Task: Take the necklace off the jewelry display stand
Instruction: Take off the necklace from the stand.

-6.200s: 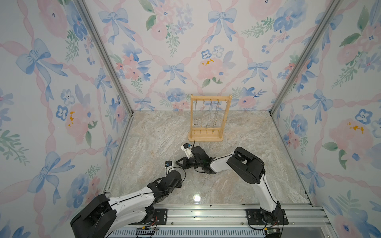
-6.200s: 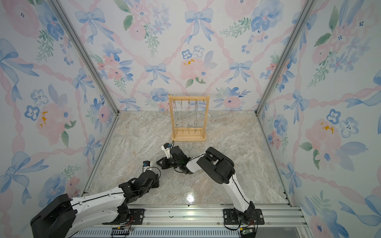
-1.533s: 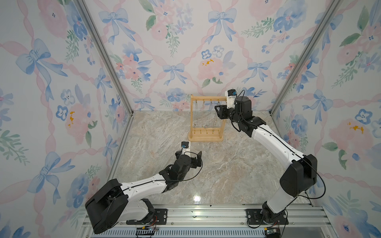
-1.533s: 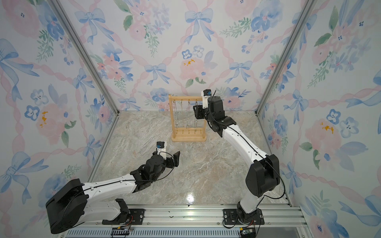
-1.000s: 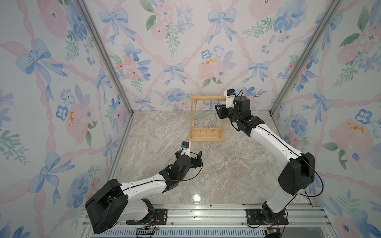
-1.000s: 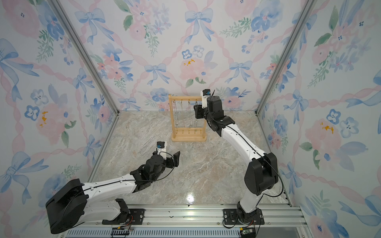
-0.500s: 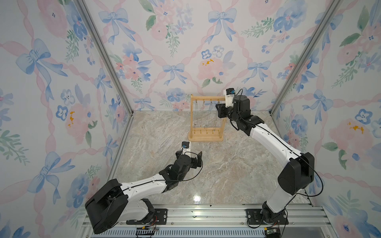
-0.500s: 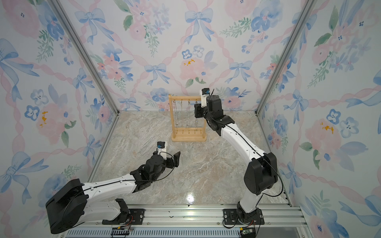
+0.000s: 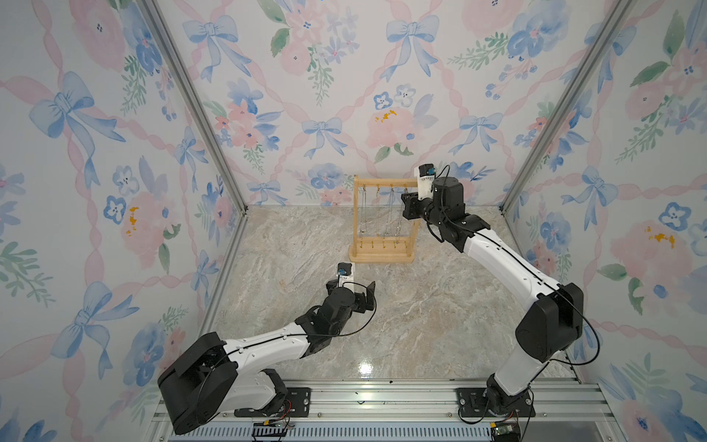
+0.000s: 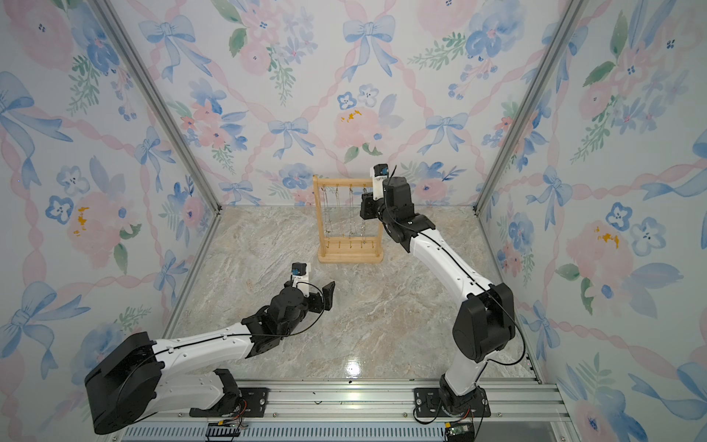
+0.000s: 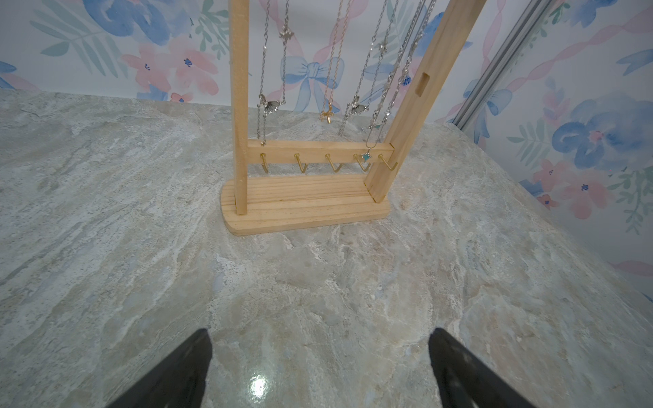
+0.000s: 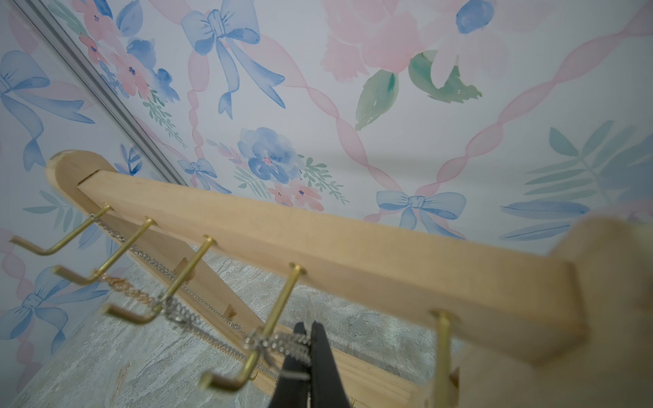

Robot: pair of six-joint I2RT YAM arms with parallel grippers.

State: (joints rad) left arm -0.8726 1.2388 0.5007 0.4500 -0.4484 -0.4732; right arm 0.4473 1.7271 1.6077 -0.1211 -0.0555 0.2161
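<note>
the marble table [image 9: 421, 325] is filling the lower middle of both top views. the jewelry display stand [image 9: 382, 254] [image 10: 350, 257] is standing upright at the table's far edge, just above the centre of the frame and close to the back wall. the right arm is reaching from the lower right of the frame up to the stand's top bar [image 12: 353, 254]. the left arm is lying low in the lower left, well apart from the stand.

the left gripper [image 11: 319, 332] is hanging wide open and empty over bare table, facing the stand's base. the right gripper [image 12: 306, 326] is sitting just under the top bar with its jaws pressed together. the silver necklace [image 12: 279, 344] is running into those jaws right beside its hook [image 12: 272, 318], so it is looking pinched.

the chain is resting in the bend of that hook, and the hook's tip is turning away from the bar. i am judging that the clean move is lifting the chain slightly, then drawing it out along the hook past the tip. it should go slowly, with no downward tug that would be tipping the light stand or snagging the neighbouring chains [image 11: 332, 60].
</note>
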